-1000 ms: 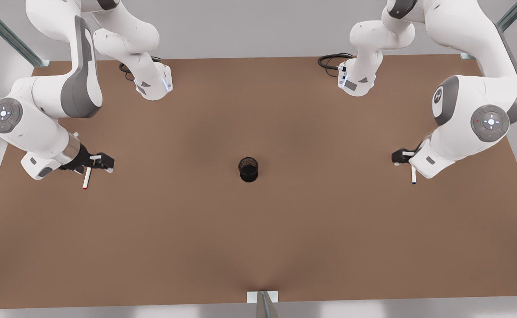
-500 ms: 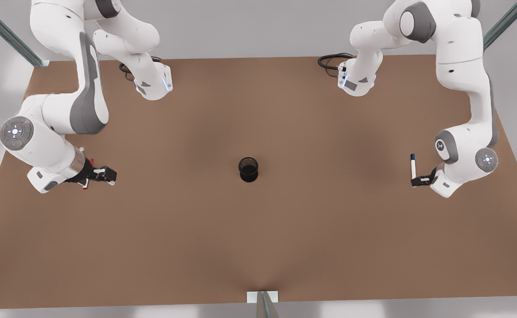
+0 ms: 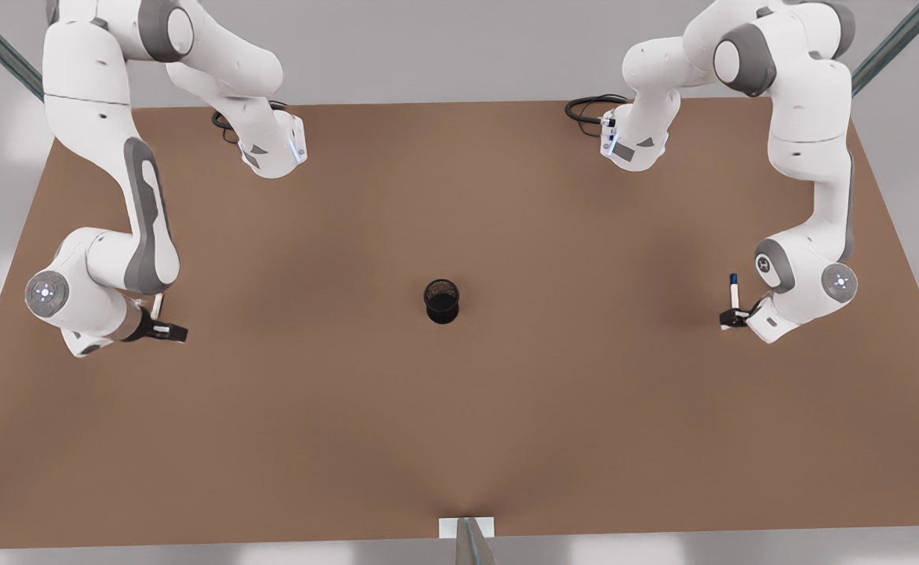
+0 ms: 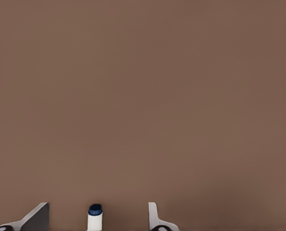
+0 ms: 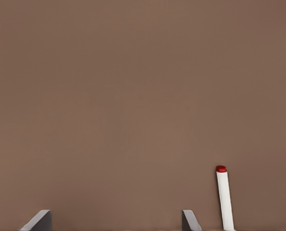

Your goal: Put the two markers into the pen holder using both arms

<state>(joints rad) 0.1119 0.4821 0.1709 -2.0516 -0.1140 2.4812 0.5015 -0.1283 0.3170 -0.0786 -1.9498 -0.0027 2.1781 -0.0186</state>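
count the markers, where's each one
2. The blue-tipped marker is at the left gripper, front view's right. The red-tipped marker is at the right gripper, front view's left.

Matt brown table (image 3: 459,408), black mesh pen holder (image 3: 442,301) — glossy white arms (image 3: 812,157)

Your pen holder (image 3: 442,300), a small black mesh cup, stands upright mid-tabletop. At its 3 o'clock, well apart, the blue-tipped marker (image 3: 734,294) points to 12. At its 9 o'clock, the red-tipped marker (image 5: 225,199) is white-bodied.
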